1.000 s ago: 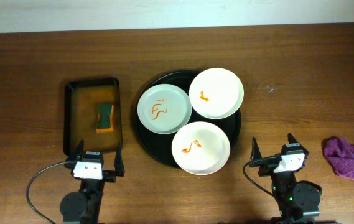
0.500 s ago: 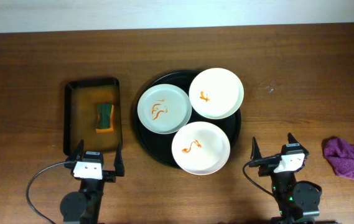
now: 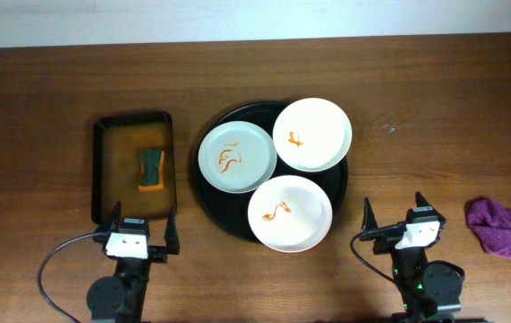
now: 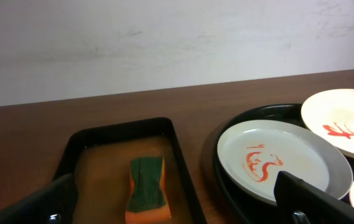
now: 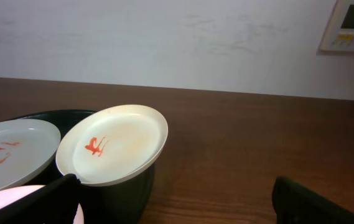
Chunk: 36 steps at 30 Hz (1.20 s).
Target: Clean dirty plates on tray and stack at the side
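step: cleaning not yet begun | left gripper released, empty, at front edge | right gripper likewise spread, empty | stained plates seated on round tray, desk centre | next: sponge toward left edge to be grasped

You have three dirty plates on the desk, each marked with orange smears: one pale green plate, one white plate and one cream plate. You have two trays: one round black tray near the middle of the desk, carrying all three plates, and one rectangular tray toward the left edge. There is one sponge, lying in the rectangular tray, and one purple cloth by the right edge. Along the near edge you have two grippers, the left gripper and the right gripper, with two fingers each, four in all.
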Each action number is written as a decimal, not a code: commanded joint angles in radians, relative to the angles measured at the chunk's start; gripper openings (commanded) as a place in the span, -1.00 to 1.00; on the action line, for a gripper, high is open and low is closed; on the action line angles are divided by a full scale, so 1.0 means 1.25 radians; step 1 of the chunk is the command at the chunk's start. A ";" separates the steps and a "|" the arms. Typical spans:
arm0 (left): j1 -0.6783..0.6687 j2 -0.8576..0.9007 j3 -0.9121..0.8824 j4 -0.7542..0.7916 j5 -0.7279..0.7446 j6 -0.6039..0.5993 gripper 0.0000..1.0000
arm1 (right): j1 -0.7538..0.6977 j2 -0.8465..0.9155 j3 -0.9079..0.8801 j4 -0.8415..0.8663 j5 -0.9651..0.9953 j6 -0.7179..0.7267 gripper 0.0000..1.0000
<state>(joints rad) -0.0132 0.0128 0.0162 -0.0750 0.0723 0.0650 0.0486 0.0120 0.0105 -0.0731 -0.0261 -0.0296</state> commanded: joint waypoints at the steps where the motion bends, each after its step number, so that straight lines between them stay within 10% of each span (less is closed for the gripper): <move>1: -0.004 -0.001 -0.006 0.001 0.008 0.016 0.98 | 0.007 -0.007 -0.004 -0.004 0.004 0.001 0.97; 11: -0.003 -0.001 -0.004 0.040 0.007 0.016 0.98 | 0.007 -0.002 -0.002 0.000 0.010 0.028 0.97; 17: -0.003 0.047 0.150 -0.183 -0.029 0.015 0.98 | 0.007 0.226 0.158 -0.057 0.005 0.057 0.97; 29: -0.003 0.856 0.781 -0.584 0.011 0.015 0.98 | 0.007 0.769 0.665 -0.441 -0.118 0.057 0.97; 36: -0.003 1.098 0.844 -0.415 -0.060 -0.009 0.95 | 0.007 0.768 0.665 -0.442 -0.130 0.057 0.97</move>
<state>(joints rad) -0.0151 1.2411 0.9867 -0.6266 0.1074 0.0631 0.0517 0.9756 0.8192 -0.6254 -0.1787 0.0307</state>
